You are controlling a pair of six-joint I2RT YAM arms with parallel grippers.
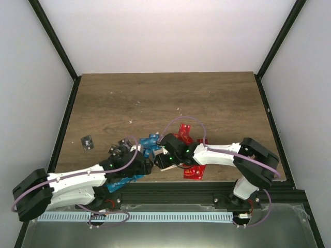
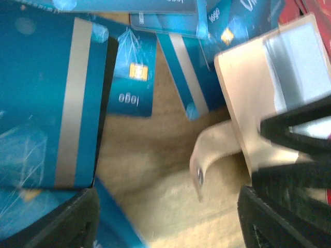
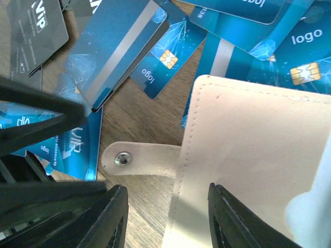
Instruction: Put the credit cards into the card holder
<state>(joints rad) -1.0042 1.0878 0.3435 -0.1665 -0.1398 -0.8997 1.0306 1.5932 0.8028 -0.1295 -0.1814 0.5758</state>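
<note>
Grippers of mine meet close to the near edge of the table (image 1: 207, 98), about midway left to right, with the card holder (image 3: 248, 155) between them. The holder is pale beige with a stitched edge. Its snap strap (image 3: 139, 159) sticks out toward the left, toward my left gripper (image 2: 168, 219), so holder and strap together run left to right.

My right gripper (image 3: 168, 206) has its jaws partly closed. My right wrist view shows only the holder's edge lying between the fingers. The left wrist view shows those dark fingers part open over the holder's right part, the holder lying on the wood while the strap droops. My left gripper stands wide apart with nothing between its fingers.

The credit cards (image 3: 305, 41) lie scattered and overlapping just beyond the holder and to its left, mostly blue, chips and stripes showing. One striped blue card (image 3: 121, 51) sits tilted above the rest. The top view adds red cards (image 1: 183, 130) to the right and a lone black card (image 1: 87, 142) well to the left, but my arms nearly hide the holder there.
</note>
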